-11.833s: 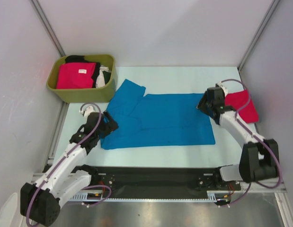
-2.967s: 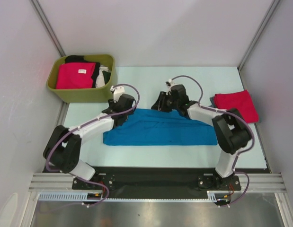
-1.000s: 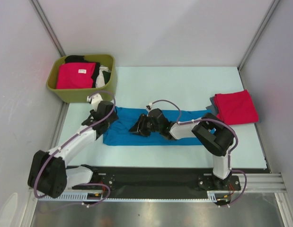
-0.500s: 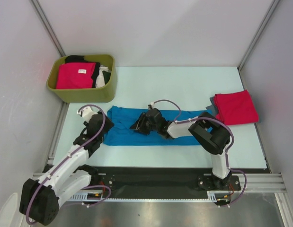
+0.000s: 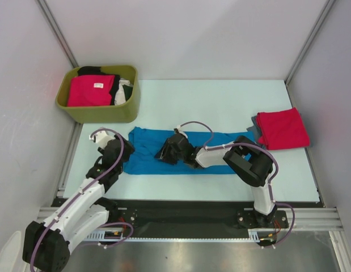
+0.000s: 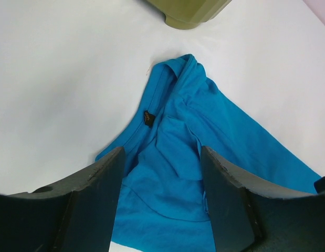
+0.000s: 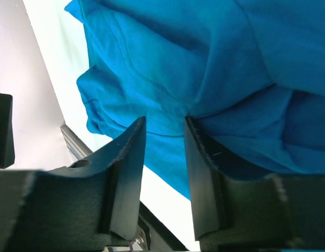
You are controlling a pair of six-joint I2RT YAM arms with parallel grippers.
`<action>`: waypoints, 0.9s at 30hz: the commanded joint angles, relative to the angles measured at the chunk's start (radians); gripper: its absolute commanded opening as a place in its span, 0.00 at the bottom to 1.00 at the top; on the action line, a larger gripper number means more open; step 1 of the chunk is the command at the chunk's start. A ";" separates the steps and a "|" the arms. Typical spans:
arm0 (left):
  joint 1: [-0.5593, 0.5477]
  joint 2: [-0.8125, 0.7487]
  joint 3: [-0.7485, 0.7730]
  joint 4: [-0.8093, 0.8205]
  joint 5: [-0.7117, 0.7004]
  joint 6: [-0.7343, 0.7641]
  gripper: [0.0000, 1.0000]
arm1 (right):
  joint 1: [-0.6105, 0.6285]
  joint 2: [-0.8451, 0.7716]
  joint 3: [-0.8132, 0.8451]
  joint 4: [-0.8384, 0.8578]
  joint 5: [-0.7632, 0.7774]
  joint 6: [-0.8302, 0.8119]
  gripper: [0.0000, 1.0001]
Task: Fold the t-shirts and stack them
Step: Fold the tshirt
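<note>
An olive-green plastic tub (image 5: pixel 101 115) at the far left holds a crimson-pink t-shirt (image 5: pixel 90 90) beside black and white ones. On the pale table (image 5: pixel 209 102), walled by white panels (image 5: pixel 181 34), lie a bright blue t-shirt (image 5: pixel 142 150) and a folded red t-shirt (image 5: pixel 283 129). The right gripper (image 7: pixel 165 123) pinches a fold of the blue shirt, while the left gripper (image 6: pixel 161 157) hangs partly open above its left end, holding nothing.

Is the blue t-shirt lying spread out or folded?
Folded: the blue t-shirt lies as a narrow, rumpled strip, with overlapping layers visible in both wrist views.

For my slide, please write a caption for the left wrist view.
Open left tool above the bunched collar end of the blue t-shirt, olive-green tub corner behind.
</note>
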 commanded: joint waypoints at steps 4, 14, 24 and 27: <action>0.003 -0.024 -0.006 0.025 -0.022 -0.015 0.65 | 0.009 0.013 0.055 -0.067 0.072 -0.009 0.29; 0.005 0.016 -0.006 0.054 0.010 0.025 0.66 | 0.012 -0.078 0.011 -0.105 0.076 -0.075 0.00; 0.003 0.124 0.033 0.065 0.056 0.056 0.67 | 0.002 -0.178 -0.079 -0.096 0.063 -0.088 0.19; 0.003 0.119 0.035 0.062 0.052 0.057 0.67 | 0.009 -0.140 0.011 -0.157 0.072 -0.120 0.36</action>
